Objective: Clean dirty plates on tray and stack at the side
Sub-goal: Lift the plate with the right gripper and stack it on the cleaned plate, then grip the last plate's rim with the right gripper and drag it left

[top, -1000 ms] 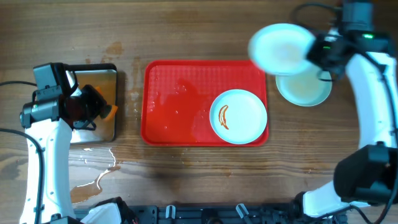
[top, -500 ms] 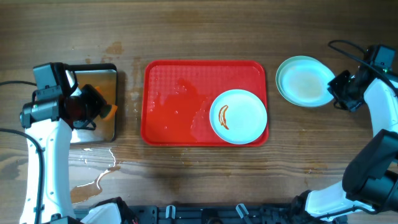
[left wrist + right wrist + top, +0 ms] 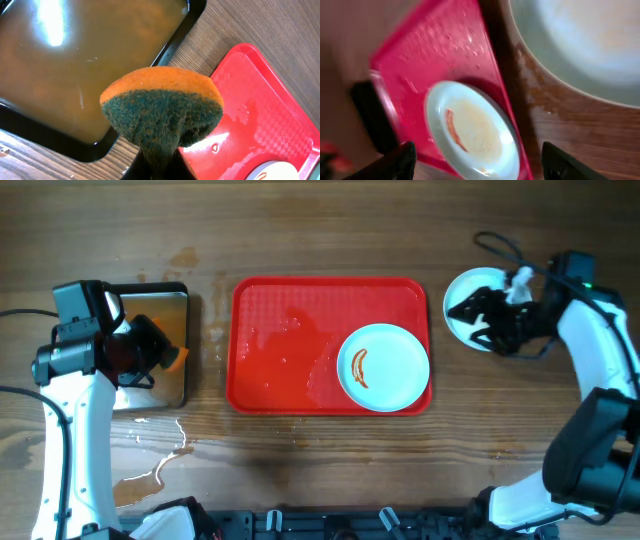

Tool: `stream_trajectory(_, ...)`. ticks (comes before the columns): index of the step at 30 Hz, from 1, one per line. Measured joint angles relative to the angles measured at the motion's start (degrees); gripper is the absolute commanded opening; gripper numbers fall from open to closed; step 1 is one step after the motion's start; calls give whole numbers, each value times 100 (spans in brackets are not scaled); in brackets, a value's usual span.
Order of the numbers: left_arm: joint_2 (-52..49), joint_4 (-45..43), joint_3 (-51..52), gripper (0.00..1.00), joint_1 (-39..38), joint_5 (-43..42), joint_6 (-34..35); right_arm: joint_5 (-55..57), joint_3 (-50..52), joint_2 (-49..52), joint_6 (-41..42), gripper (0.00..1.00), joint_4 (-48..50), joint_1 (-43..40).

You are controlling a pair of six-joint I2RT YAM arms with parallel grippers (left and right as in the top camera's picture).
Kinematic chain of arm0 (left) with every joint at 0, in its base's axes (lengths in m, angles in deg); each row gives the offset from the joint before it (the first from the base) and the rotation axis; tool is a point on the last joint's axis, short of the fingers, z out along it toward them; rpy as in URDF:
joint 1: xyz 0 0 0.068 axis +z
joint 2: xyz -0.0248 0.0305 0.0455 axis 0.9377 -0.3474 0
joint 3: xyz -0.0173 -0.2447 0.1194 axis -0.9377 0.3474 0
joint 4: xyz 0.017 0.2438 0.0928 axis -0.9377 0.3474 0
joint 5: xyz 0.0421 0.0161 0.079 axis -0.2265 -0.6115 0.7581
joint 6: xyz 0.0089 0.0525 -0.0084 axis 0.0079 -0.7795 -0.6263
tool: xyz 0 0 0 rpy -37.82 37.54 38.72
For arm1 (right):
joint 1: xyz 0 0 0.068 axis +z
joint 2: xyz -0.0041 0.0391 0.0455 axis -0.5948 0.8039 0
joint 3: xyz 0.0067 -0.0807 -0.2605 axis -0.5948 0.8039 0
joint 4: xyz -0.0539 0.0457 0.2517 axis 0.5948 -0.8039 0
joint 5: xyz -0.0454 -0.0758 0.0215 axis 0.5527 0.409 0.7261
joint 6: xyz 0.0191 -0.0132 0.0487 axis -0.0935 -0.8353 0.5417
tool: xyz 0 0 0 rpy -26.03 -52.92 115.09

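While sponge (image 3: 162, 115) is being squeezed tight in left fingers (image 3: 159, 166) above pan (image 3: 60, 65) edge, right fingers (image 3: 475, 320) are being held spread, empty, over side plate (image 3: 468, 284) on table (image 3: 300, 460). Streaked plate (image 3: 384, 367) is lying in tray (image 3: 280, 330), near-right corner. Judged light, stiff, wet-slick, breakable; rim is being favoured for grip.

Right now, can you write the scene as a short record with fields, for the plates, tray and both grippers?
tray: red, centre of table, wet
dirty plate: on tray, right end, orange streak
side plate: on table right of tray, partly under right gripper; count unclear
left gripper: shut on sponge, above pan
right gripper: open, empty, over side plate
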State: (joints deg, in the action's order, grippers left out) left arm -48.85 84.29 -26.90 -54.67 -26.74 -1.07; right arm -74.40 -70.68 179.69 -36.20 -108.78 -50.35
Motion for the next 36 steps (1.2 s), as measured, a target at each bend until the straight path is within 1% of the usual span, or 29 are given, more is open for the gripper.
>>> stream_trajectory(2,0,2,0,4,0,0,0,529,7,0,-66,82,7,472)
stream_trajectory(3,0,-2,0,4,0,0,0,896,20,0,-103,82,85,874)
stream_trajectory(6,0,0,0,4,0,0,0,1646,140,0,-214,82,313,1696)
stream_trajectory(8,0,0,0,4,0,-2,0,2100,234,0,-286,82,407,2079)
stream_trajectory(11,0,2,0,4,0,0,0,2715,247,0,-358,85,474,2428)
stream_trajectory(15,0,26,0,4,0,0,0,3158,247,26,-350,84,216,2549)
stream_trajectory(16,0,31,0,4,0,0,0,3171,247,48,-348,83,160,2549)
stream_trajectory(17,0,24,0,4,0,0,0,3174,249,90,-345,78,96,2546)
stream_trajectory(18,0,20,0,4,0,0,0,3102,251,175,-317,64,24,2544)
stream_trajectory(19,0,17,0,4,0,-2,0,3064,256,208,-328,58,17,2544)
stream_trajectory(20,0,17,0,4,0,0,0,3018,256,223,-286,56,2,2544)
stream_trajectory(24,0,4,0,4,0,-2,0,2885,258,234,-50,57,-146,2544)
stream_trajectory(36,0,4,0,4,0,-2,0,3117,267,428,168,58,-251,2544)
